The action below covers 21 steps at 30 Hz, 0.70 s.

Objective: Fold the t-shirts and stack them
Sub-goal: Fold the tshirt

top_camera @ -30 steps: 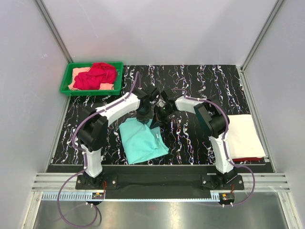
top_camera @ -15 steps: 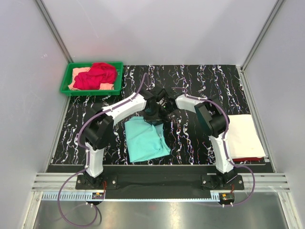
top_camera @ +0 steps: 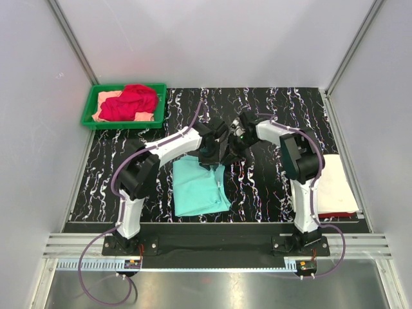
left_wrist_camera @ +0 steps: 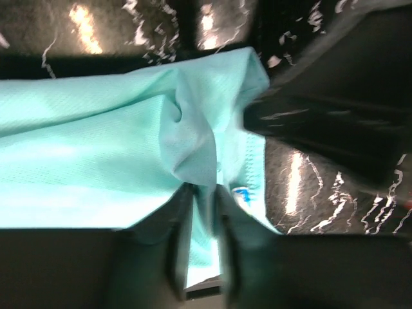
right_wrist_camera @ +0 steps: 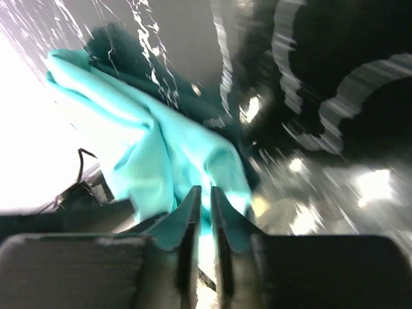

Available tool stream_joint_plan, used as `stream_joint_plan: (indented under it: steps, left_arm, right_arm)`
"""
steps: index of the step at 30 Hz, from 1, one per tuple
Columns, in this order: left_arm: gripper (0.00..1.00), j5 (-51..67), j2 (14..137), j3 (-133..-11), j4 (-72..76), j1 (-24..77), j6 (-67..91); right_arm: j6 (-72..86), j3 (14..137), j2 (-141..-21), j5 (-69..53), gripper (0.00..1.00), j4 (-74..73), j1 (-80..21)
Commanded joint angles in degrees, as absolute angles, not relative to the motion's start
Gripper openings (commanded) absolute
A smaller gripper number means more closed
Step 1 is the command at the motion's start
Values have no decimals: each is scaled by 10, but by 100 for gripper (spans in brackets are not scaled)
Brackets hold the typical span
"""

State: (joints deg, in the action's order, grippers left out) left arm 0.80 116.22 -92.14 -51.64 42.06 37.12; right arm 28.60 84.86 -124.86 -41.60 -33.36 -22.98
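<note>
The mint-teal t-shirt lies folded on the black marbled table between the arms. My left gripper sits at its far right corner. In the left wrist view its jaws stand a narrow gap apart, with puckered teal cloth at the tips. My right gripper hangs just beyond that corner; its jaws are parted by a slit, with teal cloth right in front. A red t-shirt and a peach one lie crumpled in the tray. A folded cream-white shirt lies at the right.
The green tray stands at the table's far left corner. A red edge shows under the cream-white shirt. Both arms arch over the middle of the table, their wrists nearly touching. Grey walls close in the left, right and far sides.
Both grippers have carried the teal shirt's far edge to the right and the shirt now lies squarer. Both sets of jaws have parted slightly from shut.
</note>
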Motion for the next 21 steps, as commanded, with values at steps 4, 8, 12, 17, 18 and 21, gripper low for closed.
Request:
stream_joint_plan:
  steps: [4,8,12,17,18,21]
  left_arm:
    - [52,19,1104,-948,-483,420,350]
    - [63,18,1083,-966,-504,402,331]
    - [66,32,1106,-987,-524,380,302]
    - [63,58,1150,-1005,-529,371,291]
    - [63,61,1164,-1007,-531,371,291]
    - [60,62,1179,-1005,-529,371,294]
  right_arm:
    - [207,857,-1128,-399,33,-438,-201]
    - [229,717,-1050,-454,52,-368,-206]
    - [253,609,-979,-467,62,-294,-244]
    - [317,503,-927,-445,62,-172,-309]
    - [340,491,-925,-440,61,-151,-315]
    - [367,473,-936,-429,56,-106,-325]
